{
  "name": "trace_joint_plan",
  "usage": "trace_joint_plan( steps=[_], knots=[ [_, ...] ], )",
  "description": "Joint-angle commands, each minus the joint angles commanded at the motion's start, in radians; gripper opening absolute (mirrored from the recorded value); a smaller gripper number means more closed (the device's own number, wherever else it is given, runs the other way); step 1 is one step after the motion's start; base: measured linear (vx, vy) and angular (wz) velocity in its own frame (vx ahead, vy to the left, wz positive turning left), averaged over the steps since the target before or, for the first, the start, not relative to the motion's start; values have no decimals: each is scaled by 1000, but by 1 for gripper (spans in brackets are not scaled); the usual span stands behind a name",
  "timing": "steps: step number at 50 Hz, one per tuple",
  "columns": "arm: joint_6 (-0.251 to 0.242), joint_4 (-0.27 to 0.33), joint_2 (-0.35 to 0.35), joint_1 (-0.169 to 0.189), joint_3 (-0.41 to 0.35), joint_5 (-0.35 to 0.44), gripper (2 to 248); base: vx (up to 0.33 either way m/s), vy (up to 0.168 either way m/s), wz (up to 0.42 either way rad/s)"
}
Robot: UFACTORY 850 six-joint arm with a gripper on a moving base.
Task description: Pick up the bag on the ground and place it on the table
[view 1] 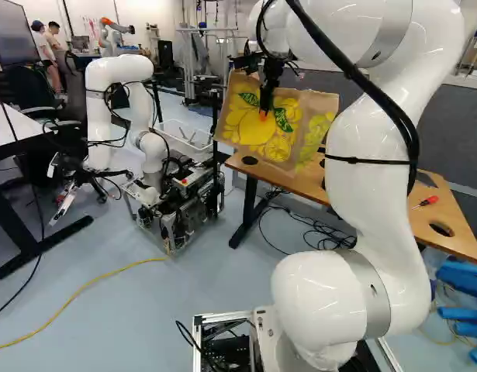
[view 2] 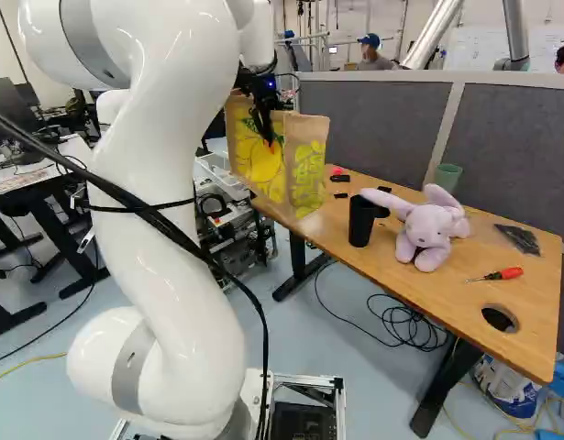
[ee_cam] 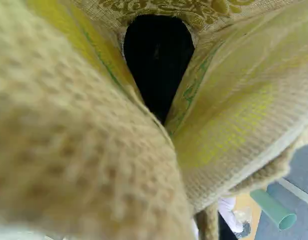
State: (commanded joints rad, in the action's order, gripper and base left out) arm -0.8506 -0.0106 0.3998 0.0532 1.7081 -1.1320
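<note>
In the left base view, I had the black gripper [view 1: 264, 107] against the yellow-printed tan burlap bag [view 1: 250, 133], raised off the floor at one end of the wooden table [view 1: 447, 226], with another robot [view 1: 106, 85] beyond. In the right base view, I counted one black cup [view 2: 359, 223] between bag and lilac plush rabbit [view 2: 427, 227], one red-handled screwdriver [view 2: 509, 273] nearer the table's far end, and one green cup [view 2: 447, 176]. In the wrist view, burlap hid the gripper; I couldn't tell its opening or hold.

My wrist view is mostly burlap bag [ee_cam: 88, 135], a dark hollow between its yellow-printed sides; past its edge I see a green cup [ee_cam: 270, 206].
</note>
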Motion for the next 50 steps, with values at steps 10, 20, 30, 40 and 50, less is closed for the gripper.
trace_joint_plan(
  steps=[10, 20, 30, 40, 50],
  knots=[
    [0, 0, 0, 0, 0, 0, 23, 0, 0, 0],
    [0, 0, 0, 0, 0, 0, 23, 0, 0, 0],
    [0, 0, 0, 0, 0, 0, 23, 0, 0, 0],
    [0, 0, 2, 0, -1, 0, 23, 0, 0, 0],
    [0, 0, 19, 0, -4, 0, 23, 0, 0, 0]
  ],
)
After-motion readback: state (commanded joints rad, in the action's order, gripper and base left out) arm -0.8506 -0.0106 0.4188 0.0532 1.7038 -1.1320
